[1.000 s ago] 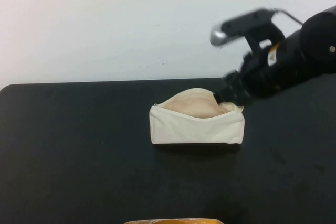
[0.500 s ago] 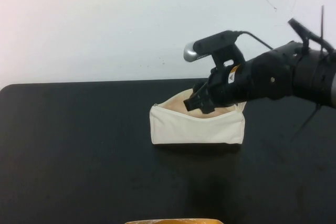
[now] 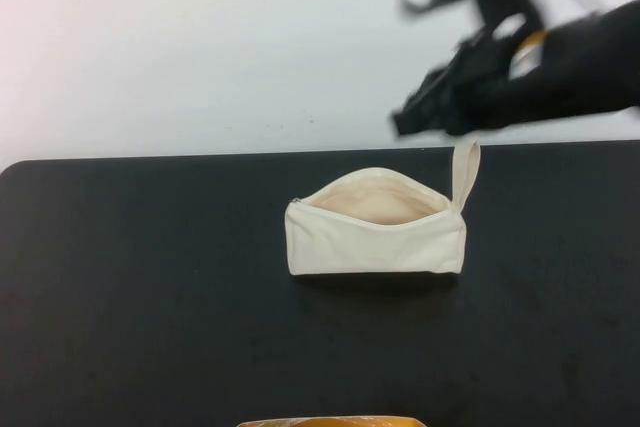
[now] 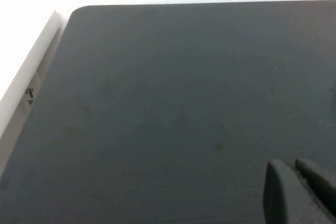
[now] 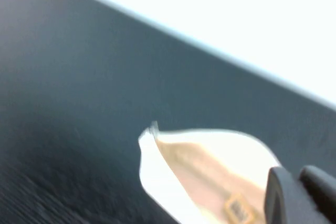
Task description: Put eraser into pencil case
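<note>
The cream pencil case (image 3: pixel 375 240) stands open in the middle of the black table (image 3: pixel 140 287), its wrist loop (image 3: pixel 466 172) sticking up at its right end. The eraser (image 5: pixel 239 208), tan with a pale label, lies inside on the lining of the case (image 5: pixel 210 156); the high view does not show it. My right gripper (image 3: pixel 412 122) hangs in the air above and behind the case's right end, blurred, jaws together and empty; its fingertips (image 5: pixel 281 179) show in the right wrist view. My left gripper (image 4: pixel 294 174) is shut over bare table, out of the high view.
An orange-yellow object (image 3: pixel 330 421) peeks in at the front edge of the high view. A white wall rises behind the table's back edge (image 3: pixel 200 157). The table's left edge and rounded corner (image 4: pixel 71 17) show in the left wrist view.
My right gripper was down in the case's mouth half a second ago and has risen up and to the right, clear of it. The wrist loop now stands uncovered.
</note>
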`<state>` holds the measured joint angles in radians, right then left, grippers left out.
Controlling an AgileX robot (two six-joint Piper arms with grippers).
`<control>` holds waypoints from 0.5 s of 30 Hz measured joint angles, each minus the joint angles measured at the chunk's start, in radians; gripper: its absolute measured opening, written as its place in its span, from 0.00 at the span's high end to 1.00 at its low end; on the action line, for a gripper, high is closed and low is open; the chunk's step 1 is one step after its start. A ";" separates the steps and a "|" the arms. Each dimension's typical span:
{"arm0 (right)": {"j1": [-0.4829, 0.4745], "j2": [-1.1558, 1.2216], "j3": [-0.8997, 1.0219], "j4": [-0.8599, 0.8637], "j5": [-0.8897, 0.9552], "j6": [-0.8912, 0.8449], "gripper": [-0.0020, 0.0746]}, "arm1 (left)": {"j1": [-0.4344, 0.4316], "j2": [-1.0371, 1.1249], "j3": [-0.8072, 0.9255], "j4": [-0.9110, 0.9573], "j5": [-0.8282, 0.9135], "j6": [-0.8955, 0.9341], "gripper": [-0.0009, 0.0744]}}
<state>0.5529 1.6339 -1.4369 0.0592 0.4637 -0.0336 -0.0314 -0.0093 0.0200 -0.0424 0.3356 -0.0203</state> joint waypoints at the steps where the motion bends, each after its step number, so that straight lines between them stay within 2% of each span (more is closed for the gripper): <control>1: 0.000 -0.044 0.007 0.000 -0.002 0.000 0.92 | 0.000 0.000 0.000 0.000 0.000 0.000 0.99; 6: 0.005 -0.264 0.137 0.000 -0.069 -0.026 0.97 | 0.000 0.000 0.000 0.000 0.000 0.000 0.99; 15: 0.009 -0.654 0.535 0.015 -0.152 -0.033 0.97 | 0.000 0.000 0.000 0.000 0.000 0.000 0.99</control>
<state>0.5619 0.9795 -0.9020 0.0742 0.3113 -0.0670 -0.0314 -0.0093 0.0200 -0.0424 0.3356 -0.0203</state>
